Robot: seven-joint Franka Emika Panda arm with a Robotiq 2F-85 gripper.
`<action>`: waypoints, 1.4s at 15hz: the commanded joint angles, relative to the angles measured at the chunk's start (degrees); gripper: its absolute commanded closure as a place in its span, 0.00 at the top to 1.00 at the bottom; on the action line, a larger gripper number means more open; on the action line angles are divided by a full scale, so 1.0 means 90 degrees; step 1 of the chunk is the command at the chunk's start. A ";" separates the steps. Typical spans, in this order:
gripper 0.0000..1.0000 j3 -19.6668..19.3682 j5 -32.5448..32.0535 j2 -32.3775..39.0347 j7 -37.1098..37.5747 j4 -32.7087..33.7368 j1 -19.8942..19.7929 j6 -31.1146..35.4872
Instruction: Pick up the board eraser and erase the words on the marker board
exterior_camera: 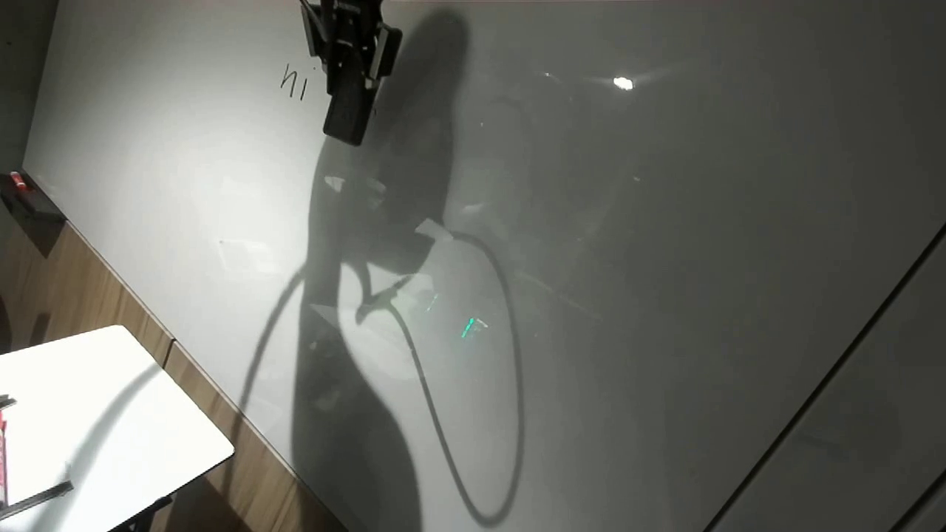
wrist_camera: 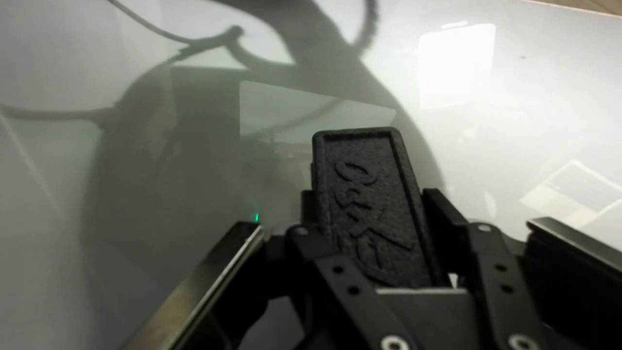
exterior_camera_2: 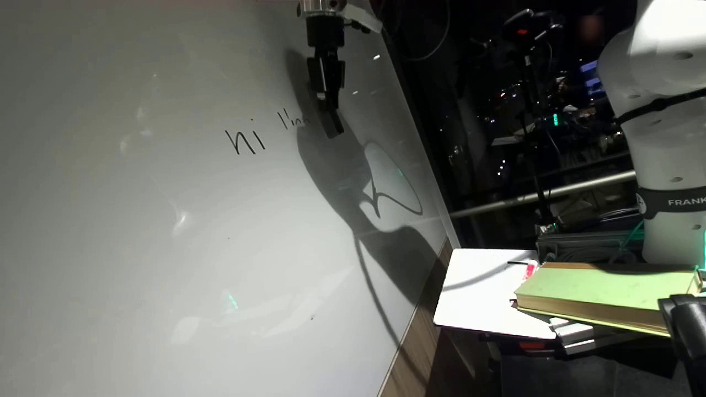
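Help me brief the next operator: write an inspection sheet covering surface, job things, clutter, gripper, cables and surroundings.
Surface: glossy marker board, with reflections and a robot shadow across it.
Job things: board eraser held, contact with the board unclear; words reading "hi I'm", anything further unclear.
Clutter: dark strip on white tabletop; red marker-like item on dark ledge.
Gripper: jaws shut on the board eraser.
Cables: black cable or strap on white robot arm; looped shadow on the board.
Surroundings: wood panel along the board's edge.

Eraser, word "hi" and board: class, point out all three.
Eraser (wrist_camera: 370, 204): wrist view, lettered face.
Word "hi" (exterior_camera_2: 247, 141): in an exterior view, on its h.
Board (exterior_camera: 650, 295): in an exterior view, on its glossy surface.
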 commanded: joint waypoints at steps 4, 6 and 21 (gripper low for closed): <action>0.30 0.0141 0.0062 -0.0436 -0.0198 -0.0221 0.0160 -0.0111; 0.30 0.0199 0.0039 -0.0337 -0.0179 -0.0170 0.0165 -0.0223; 0.30 0.0125 -0.0770 0.0982 -0.0427 0.0979 -0.0201 -0.0141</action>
